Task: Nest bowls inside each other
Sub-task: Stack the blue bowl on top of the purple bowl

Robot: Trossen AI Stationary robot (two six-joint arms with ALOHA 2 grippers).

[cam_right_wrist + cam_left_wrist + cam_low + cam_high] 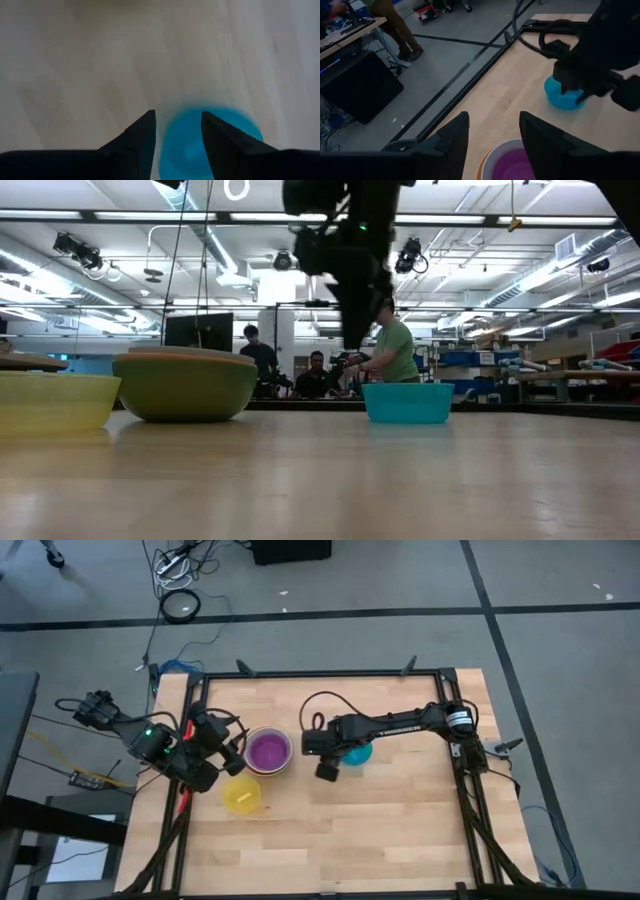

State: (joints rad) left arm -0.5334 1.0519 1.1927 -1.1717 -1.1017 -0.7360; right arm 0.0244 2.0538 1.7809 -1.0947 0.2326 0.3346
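A stack of bowls (268, 752) stands left of the table's middle: a purple bowl (512, 165) sits in a white one, and the low view shows the sage green outer bowl (185, 387). A yellow bowl (241, 796) rests on its base nearer the front edge. A blue bowl (358, 754) rests on its base right of the stack. My right gripper (178, 131) hangs open, pointing steeply down, just above the blue bowl (200, 142), clear of its rim in the low view (355, 330). My left gripper (492, 132) waits open above the stack's left side.
Bare wooden table (380, 830) spreads toward the front and right edges. A black frame (330, 673) runs along the table's far edge. Beyond the table, people (385, 360) show in the room.
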